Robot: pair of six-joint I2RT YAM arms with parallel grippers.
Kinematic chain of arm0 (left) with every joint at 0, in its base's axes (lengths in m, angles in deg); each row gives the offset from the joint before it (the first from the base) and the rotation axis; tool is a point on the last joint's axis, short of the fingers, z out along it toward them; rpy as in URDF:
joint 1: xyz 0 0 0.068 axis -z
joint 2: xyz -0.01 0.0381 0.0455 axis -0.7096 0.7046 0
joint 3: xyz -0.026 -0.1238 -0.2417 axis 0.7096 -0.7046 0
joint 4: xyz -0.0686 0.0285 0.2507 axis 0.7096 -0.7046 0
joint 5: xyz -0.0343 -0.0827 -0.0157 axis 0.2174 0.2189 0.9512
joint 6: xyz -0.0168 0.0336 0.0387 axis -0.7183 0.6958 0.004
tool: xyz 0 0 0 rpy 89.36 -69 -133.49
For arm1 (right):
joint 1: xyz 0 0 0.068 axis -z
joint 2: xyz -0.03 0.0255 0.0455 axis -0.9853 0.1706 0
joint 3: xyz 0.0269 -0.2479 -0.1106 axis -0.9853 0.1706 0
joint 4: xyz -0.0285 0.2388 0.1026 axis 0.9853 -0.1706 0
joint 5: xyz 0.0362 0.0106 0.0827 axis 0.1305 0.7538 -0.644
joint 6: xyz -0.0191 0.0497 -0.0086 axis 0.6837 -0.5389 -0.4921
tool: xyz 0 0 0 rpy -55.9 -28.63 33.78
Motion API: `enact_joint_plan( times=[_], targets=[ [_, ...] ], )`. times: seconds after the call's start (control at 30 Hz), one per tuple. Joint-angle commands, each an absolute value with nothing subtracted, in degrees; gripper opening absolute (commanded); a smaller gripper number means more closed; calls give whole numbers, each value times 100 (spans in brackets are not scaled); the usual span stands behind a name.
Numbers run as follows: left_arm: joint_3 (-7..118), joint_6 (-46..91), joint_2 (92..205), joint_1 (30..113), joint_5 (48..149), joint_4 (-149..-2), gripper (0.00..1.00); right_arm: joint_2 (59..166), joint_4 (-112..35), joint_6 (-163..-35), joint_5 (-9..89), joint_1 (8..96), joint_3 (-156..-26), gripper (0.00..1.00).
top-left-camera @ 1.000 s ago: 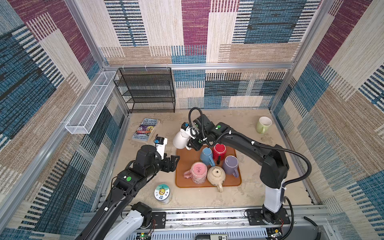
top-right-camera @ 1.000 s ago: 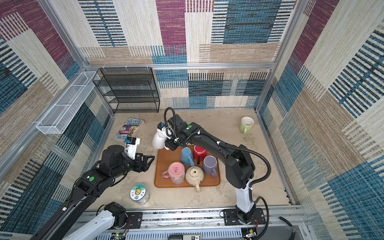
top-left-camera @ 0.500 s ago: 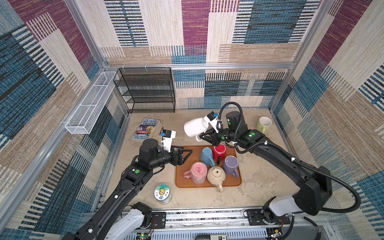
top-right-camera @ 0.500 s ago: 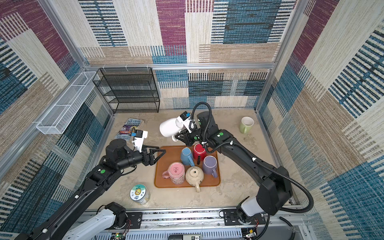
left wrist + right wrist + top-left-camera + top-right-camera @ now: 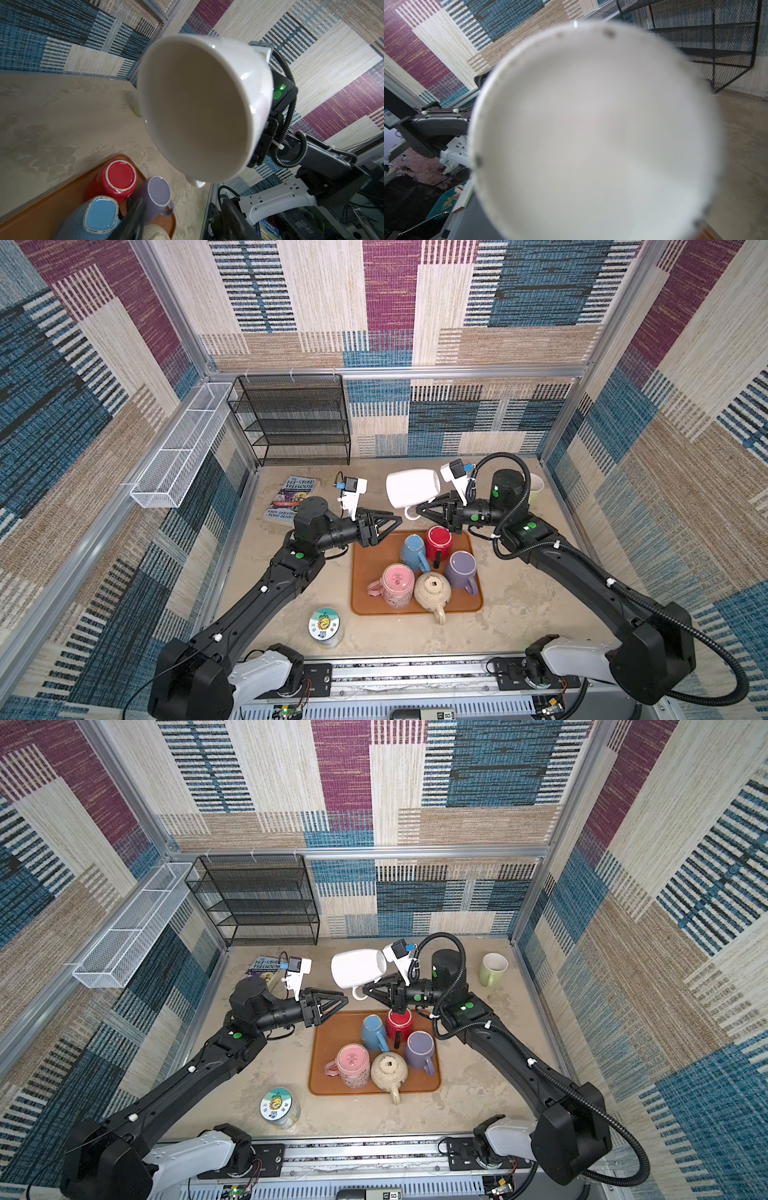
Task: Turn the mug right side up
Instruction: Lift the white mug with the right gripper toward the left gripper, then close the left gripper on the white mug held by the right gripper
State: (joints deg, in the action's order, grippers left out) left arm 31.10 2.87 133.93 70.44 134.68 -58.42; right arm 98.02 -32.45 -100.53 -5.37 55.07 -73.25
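A white mug (image 5: 411, 489) (image 5: 357, 968) hangs on its side in the air behind the tray, in both top views. My right gripper (image 5: 419, 512) (image 5: 366, 992) is shut on its handle from the right. Its mouth (image 5: 197, 108) faces the left wrist camera. Its base (image 5: 591, 128) fills the right wrist view and hides the right fingers. My left gripper (image 5: 390, 526) (image 5: 338, 1004) points at the mug from the left, just short of it and slightly lower. It stands open (image 5: 185, 220) with nothing between its fingers.
An orange-brown tray (image 5: 361, 597) (image 5: 318, 1081) holds several upside-down mugs and a beige teapot (image 5: 432, 593). A green mug (image 5: 536, 487) stands upright at the back right. A book (image 5: 291, 499), a jar (image 5: 325, 624) and a black wire rack (image 5: 295, 418) are on the left.
The right arm lifted the white mug from the tray's back left corner and carried it right, tipping it sideways. The left gripper moved in toward the mug and its jaws narrowed.
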Motion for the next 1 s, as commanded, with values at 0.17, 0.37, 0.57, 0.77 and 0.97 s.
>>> enact_joint_plan(
  times=[0.17,0.37,0.57,0.77,0.97],
  targets=[
    [3410,-377,13929,7055,13986,-4182,56,9899,-1578,-10988,-1388,5640,-7260,0],
    [3500,-594,14249,7093,14085,-3745,54,10013,-1440,-11056,-1451,5648,-7281,0],
    [3644,-773,14562,7138,14153,-3478,43,10136,-1419,-11028,-1487,5662,-7317,0],
    [3760,-942,14801,7181,14216,-3231,29,10266,-1395,-10959,-1488,5713,-7325,0],
    [3828,-955,14882,7188,14234,-3211,19,10421,-1305,-11001,-1587,5741,-7335,0]
  ],
)
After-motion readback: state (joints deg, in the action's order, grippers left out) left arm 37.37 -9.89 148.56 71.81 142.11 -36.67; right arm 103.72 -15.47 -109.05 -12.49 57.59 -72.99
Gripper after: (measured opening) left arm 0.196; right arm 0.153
